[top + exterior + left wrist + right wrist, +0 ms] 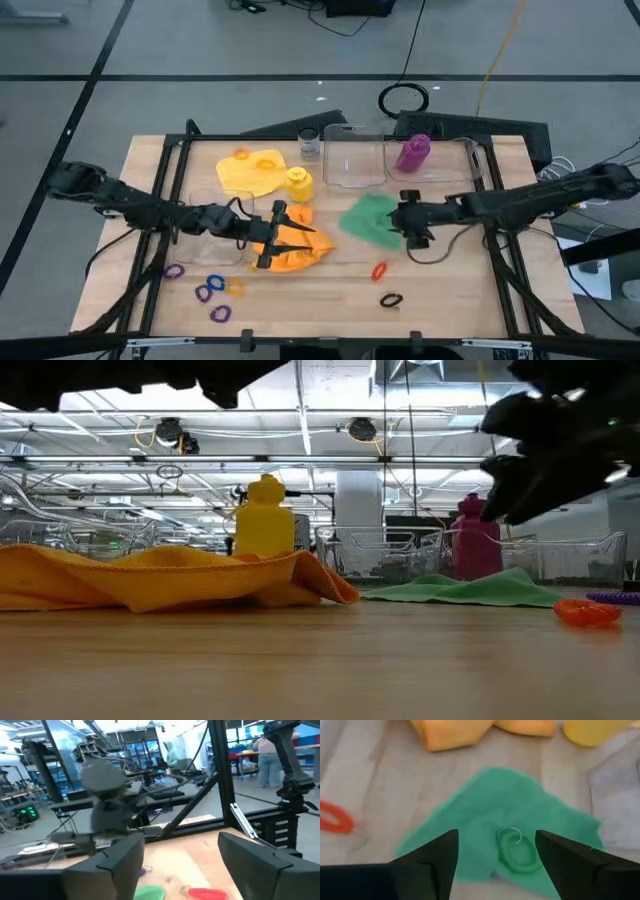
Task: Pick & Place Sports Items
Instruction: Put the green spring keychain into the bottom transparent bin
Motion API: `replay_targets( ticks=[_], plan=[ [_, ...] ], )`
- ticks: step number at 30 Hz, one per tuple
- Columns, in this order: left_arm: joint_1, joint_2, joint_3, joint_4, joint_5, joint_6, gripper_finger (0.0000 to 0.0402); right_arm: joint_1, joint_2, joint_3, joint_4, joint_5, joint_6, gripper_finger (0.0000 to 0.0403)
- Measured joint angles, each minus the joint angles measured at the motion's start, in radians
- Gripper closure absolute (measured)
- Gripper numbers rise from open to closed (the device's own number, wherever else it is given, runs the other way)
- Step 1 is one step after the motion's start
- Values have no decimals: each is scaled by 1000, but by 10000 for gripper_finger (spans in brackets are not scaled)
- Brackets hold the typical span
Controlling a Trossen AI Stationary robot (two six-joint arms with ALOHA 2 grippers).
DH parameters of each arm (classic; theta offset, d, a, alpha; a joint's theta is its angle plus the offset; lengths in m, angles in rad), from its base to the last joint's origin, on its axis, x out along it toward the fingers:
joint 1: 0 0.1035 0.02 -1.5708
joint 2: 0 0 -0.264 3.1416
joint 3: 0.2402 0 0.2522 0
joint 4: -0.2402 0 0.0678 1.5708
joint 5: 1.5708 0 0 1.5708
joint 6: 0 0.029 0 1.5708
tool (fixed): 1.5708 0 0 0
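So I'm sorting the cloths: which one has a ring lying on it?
The green cloth: a green ring lies on it, between the right gripper's open fingers.

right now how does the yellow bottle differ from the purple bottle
The yellow bottle stands on the bare table at the edge of the yellow cloth, while the purple bottle sits inside a clear plastic box. The yellow one is nearer the orange cloth; the purple one is toward the table's far side, beyond the green cloth. Both are small and upright.

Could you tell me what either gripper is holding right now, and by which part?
Nothing: the right gripper hangs open above the green cloth; the left gripper is open too.
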Motion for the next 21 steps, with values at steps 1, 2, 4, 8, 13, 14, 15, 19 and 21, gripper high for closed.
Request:
replay_targets(
  ticks=[1, 2, 4, 8, 13, 14, 15, 19, 21],
  plan=[
    [4, 0, 0, 0, 12, 0, 186, -22, 16, 0, 16, -15, 1, 217],
    [7, 0, 0, 0, 23, -1, 187, -42, 33, 0, 30, -21, 2, 220],
    [13, 0, 0, 0, 43, 0, 191, -75, 63, 0, 49, -21, 1, 227],
    [17, 0, 0, 0, 60, 16, 201, -117, 114, 0, 86, -20, 5, 240],
    [17, 0, 0, -2, 62, 28, 214, -132, 178, 0, 94, -20, 28, 255],
    [17, 0, 0, -3, 62, 28, 216, -132, 192, 0, 91, -21, 29, 257],
    [17, 0, 0, -6, 62, 28, 218, -130, 206, 0, 89, -23, 30, 259],
    [17, 0, 0, -8, 62, 25, 224, -127, 250, 0, 95, -53, 30, 264],
    [17, 0, 0, -9, 62, 25, 225, -127, 265, 0, 95, -70, 30, 265]
  ],
)
